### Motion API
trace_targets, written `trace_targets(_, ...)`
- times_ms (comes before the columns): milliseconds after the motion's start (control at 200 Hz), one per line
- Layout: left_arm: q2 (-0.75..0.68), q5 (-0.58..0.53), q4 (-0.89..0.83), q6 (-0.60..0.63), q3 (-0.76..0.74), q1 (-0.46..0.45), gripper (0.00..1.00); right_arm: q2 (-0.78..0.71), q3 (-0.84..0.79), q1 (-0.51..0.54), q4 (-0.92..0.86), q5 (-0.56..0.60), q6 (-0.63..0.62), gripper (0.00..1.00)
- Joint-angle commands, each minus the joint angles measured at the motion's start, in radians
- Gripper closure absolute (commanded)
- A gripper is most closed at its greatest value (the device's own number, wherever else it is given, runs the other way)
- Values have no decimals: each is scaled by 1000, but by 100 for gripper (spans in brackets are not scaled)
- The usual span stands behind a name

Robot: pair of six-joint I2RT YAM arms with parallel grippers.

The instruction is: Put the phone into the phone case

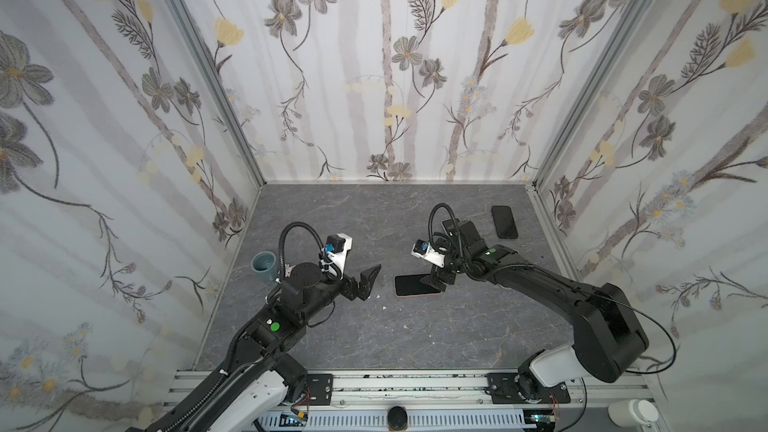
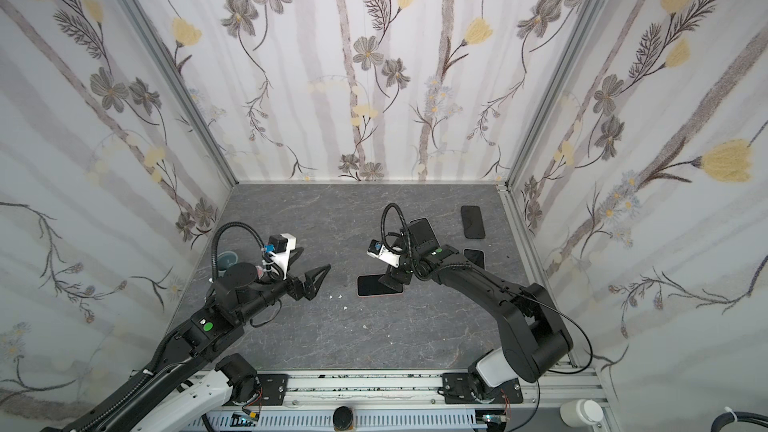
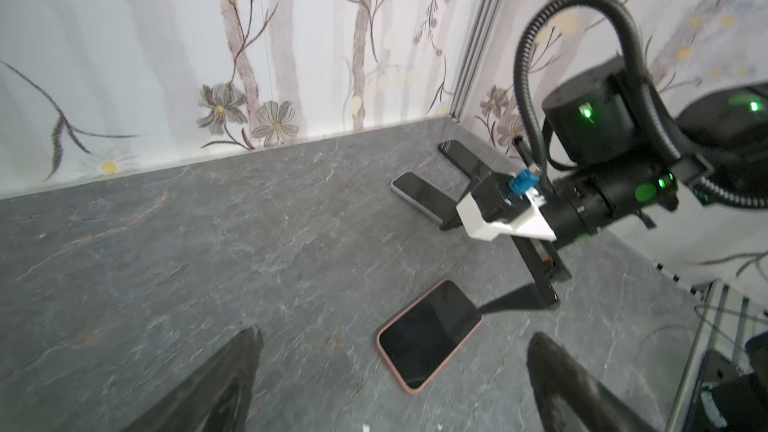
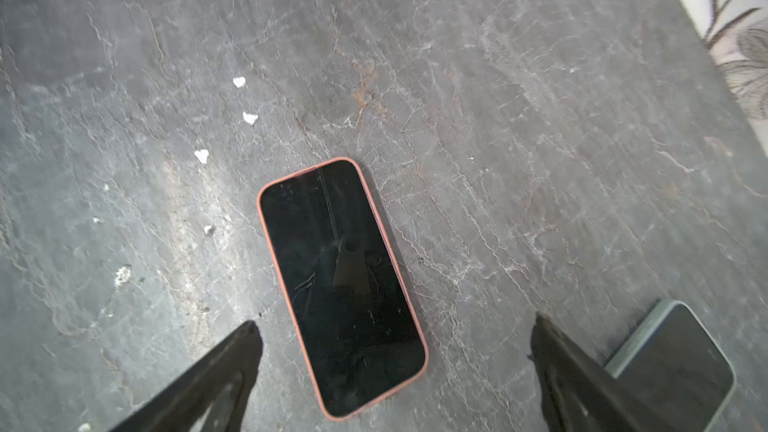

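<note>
- The phone (image 4: 340, 284) lies flat and screen-up on the grey table (image 4: 540, 118), near its middle. A coral phone case (image 4: 277, 261) shows as a thin rim all round the screen.
- The right gripper (image 4: 395, 321) hangs over one end of the phone, its jaws spread wide to either side and holding nothing.
- The left gripper (image 3: 395, 332) points at the phone from well above the table, jaws equally wide and empty.
- We judge the step in hand to be bringing the right gripper down to the phone.
- The next move calls for closing the right gripper on the phone and picking it up.
- A green-edged phone (image 4: 681, 359), a dark phone (image 1: 504, 222) further back and a cup (image 1: 264, 266) play no part.
</note>
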Motion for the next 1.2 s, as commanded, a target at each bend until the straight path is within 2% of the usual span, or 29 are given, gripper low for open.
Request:
trace_targets(0,-84,43,-27,115,-79,0,0,92,42,6,-108,-14,-94,0)
trace_targets(155,-149,17,10,124,-173,0,0,173,43,23,-108,3,-86,0)
trace_targets(450,-66,-46,4,138,-168,0,0,263,81,65,-126,53,-80,0)
trace_targets(739,-87,-59,14,136,-176,1,0,294,130,94,-175,81,-77,4)
trace_targets(874,-90,-69,16,134,-178,0,0,322,170,102,-206,93,-46,13)
trace_targets(1004,-94,-80,22,135,-178,1,0,367,232,102,-224,149,47,30)
trace_targets(1199,-135,-114,30,140,-185,2,0,386,275,100,-177,177,171,35)
